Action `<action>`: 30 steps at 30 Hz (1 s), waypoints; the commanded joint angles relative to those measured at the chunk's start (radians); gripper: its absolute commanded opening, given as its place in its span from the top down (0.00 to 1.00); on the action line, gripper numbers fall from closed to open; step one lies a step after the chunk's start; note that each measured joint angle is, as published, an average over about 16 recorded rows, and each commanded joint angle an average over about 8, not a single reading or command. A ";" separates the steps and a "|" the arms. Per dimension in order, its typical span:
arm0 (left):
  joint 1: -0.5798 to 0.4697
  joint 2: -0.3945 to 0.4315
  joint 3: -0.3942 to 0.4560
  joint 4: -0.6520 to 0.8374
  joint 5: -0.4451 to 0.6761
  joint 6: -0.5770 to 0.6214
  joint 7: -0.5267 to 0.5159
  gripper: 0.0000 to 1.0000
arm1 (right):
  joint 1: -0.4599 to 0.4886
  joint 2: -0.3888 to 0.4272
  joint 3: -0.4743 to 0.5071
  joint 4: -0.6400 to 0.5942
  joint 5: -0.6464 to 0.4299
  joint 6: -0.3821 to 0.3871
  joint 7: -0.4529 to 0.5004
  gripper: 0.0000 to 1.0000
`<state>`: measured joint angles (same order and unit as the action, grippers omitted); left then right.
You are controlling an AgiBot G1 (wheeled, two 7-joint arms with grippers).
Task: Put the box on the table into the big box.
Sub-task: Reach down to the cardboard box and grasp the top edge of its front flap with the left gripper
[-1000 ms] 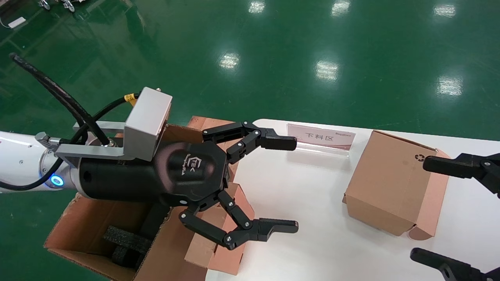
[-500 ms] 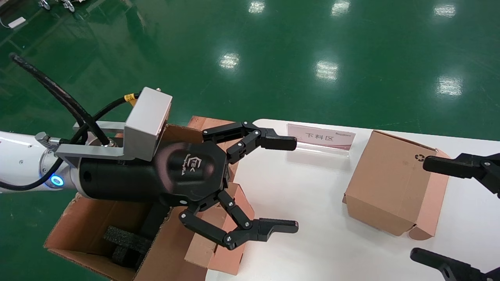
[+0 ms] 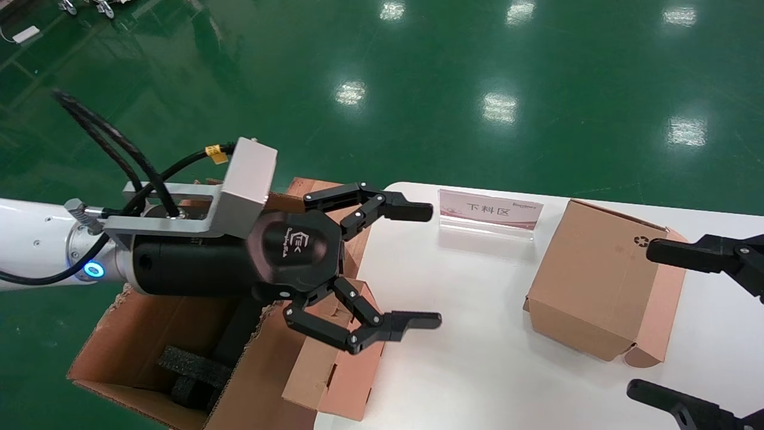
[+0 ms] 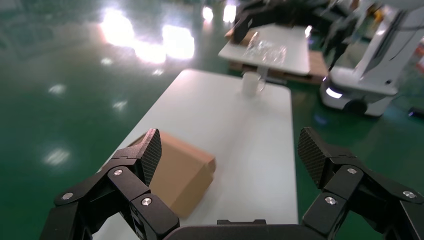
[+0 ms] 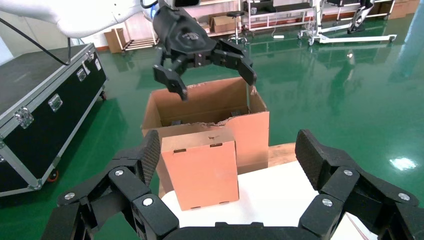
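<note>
The left gripper (image 3: 421, 266) drew back toward the robot's left and down, its fingers wide apart and empty, ending above the small box (image 3: 334, 370) at the table's edge beside the big box (image 3: 131, 334). Its cables shifted along with the wrist.

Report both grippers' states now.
Left gripper: open, empty, above the small plain box.
Right gripper: open, empty, beside the recycling-symbol box.
</note>
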<state>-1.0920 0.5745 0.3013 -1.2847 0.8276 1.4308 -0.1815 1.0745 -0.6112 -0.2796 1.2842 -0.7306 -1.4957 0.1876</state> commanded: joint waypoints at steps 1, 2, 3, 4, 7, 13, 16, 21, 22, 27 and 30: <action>-0.003 -0.008 0.006 0.000 0.020 -0.014 0.002 0.00 | 0.000 0.000 0.000 0.000 0.000 0.000 0.000 0.00; -0.008 -0.011 0.010 -0.001 0.029 -0.020 0.001 0.00 | 0.000 0.000 0.000 0.000 0.000 0.000 0.000 0.00; -0.012 -0.013 0.015 -0.001 0.038 -0.025 0.001 0.00 | 0.000 0.000 0.000 0.000 0.000 0.000 0.000 0.00; -0.017 -0.015 0.019 -0.002 0.047 -0.031 0.000 0.00 | 0.000 0.000 0.000 0.000 0.000 0.000 0.000 0.00; -0.029 -0.022 0.032 -0.004 0.071 -0.046 -0.007 0.00 | 0.000 0.000 0.000 0.000 0.000 0.000 0.000 0.00; -0.050 -0.038 0.062 -0.009 0.126 -0.085 -0.041 0.00 | 0.000 0.000 0.000 0.000 0.000 0.000 0.000 0.00; -0.063 -0.043 0.083 -0.012 0.160 -0.108 -0.074 0.00 | 0.000 0.000 0.000 0.000 0.000 0.000 0.000 0.00; -0.100 -0.045 0.127 -0.019 0.225 -0.131 -0.147 0.00 | 0.000 0.000 0.000 0.000 0.000 0.000 0.000 0.00; -0.110 -0.044 0.137 -0.020 0.239 -0.133 -0.164 0.00 | 0.000 0.000 0.000 0.000 0.000 0.000 0.000 0.00; -0.171 -0.041 0.188 -0.033 0.320 -0.128 -0.265 0.00 | 0.000 0.000 0.000 0.000 0.000 0.000 0.000 0.00; -0.218 -0.036 0.222 -0.049 0.379 -0.116 -0.340 0.00 | 0.000 0.000 0.000 0.000 0.000 0.000 0.000 0.00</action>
<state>-1.3150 0.5399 0.5281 -1.3358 1.2093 1.3174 -0.5278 1.0745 -0.6112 -0.2796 1.2842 -0.7306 -1.4957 0.1876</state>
